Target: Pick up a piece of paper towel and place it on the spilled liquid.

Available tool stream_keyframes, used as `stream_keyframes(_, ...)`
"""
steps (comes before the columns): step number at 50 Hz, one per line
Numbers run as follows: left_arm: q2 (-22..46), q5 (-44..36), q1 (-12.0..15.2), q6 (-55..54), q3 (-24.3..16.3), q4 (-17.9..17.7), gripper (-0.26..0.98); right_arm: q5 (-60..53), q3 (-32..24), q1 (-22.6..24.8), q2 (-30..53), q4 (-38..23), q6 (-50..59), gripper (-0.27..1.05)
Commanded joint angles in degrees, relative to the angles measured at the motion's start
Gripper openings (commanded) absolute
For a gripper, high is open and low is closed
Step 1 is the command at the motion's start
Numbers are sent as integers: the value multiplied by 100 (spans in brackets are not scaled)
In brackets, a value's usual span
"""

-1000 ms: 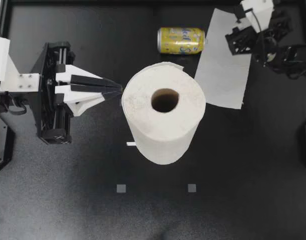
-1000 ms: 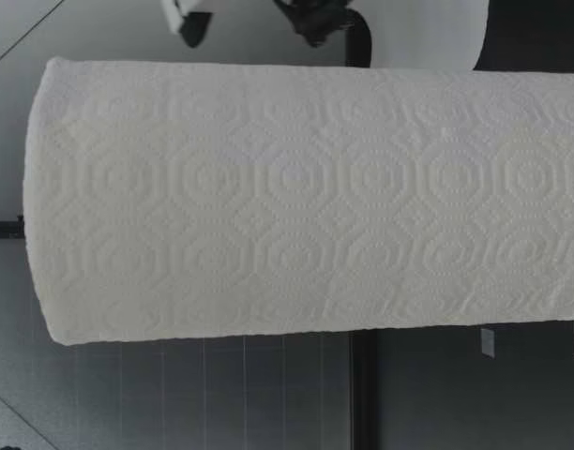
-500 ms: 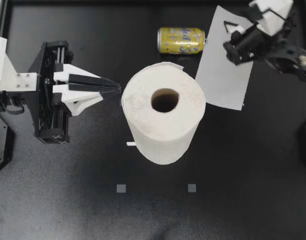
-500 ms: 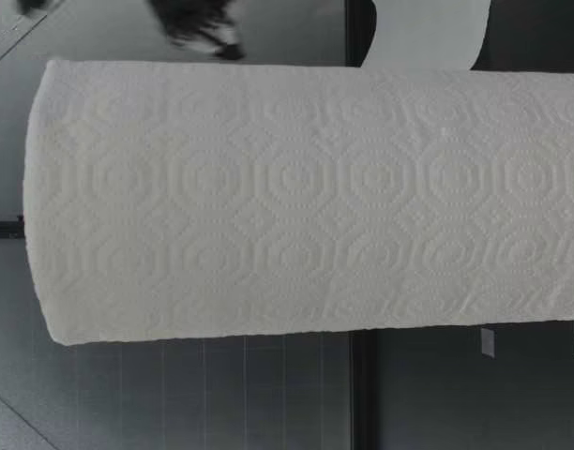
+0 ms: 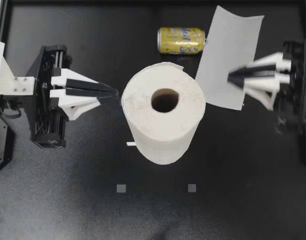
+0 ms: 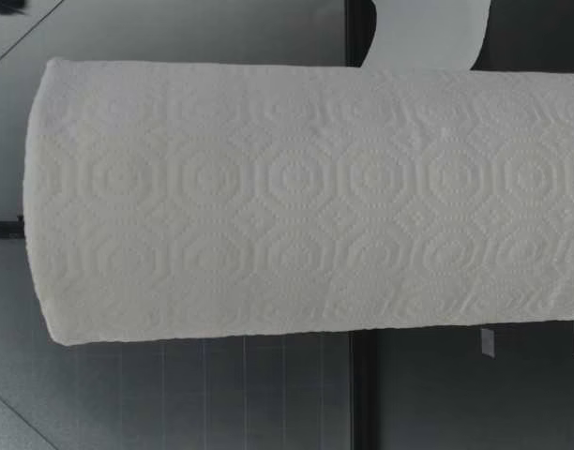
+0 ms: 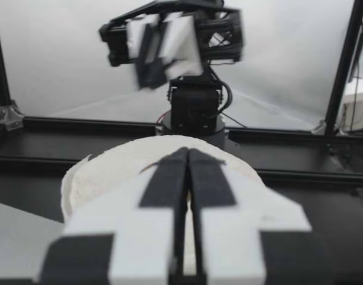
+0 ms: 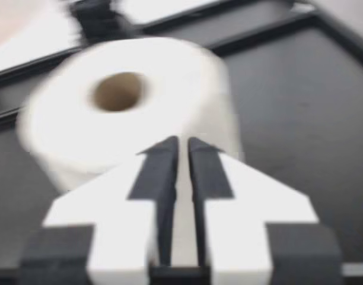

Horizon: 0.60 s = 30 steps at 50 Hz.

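Observation:
A large paper towel roll point(image 5: 164, 112) stands upright mid-table and fills the low view point(image 6: 306, 197). A torn-off sheet point(image 5: 225, 55) lies flat to its back right, one corner by a yellow can point(image 5: 181, 40) on its side. My left gripper point(image 5: 116, 93) is shut and empty, its tips just short of the roll's left side point(image 7: 110, 172). My right gripper point(image 5: 229, 78) hovers over the sheet's right edge and points at the roll point(image 8: 128, 101). Its fingers point(image 8: 155, 166) are drawn together to a thin slit with nothing between them. No liquid is visible.
Two small grey squares point(image 5: 121, 188) point(image 5: 192, 188) mark the table nearer the front. A tiny white strip point(image 5: 131, 144) lies at the roll's foot. Black frame rails run along the table's edges. My right arm point(image 7: 193, 101) shows beyond the roll in the left wrist view.
My right arm swung from the back right corner to the table's right side, and its fingers closed. The sheet's back right corner now lies uncovered. My left gripper drew back slightly from the roll.

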Motion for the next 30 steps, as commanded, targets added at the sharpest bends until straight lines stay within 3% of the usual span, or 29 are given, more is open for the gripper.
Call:
stream_keyframes(1, -70, -26, -70, -9, -88, 18, 8, -35, -229, 264, 9, -97, -9, 18)
stream_keyframes(10, -70, -26, -97, -9, -105, 9, 8, -44, -422, 606, 105, -281, 0, 8)
stream_keyframes(30, -79, -26, -97, -18, -132, 9, 8, -79, -782, 686, 527, -466, 9, 7)
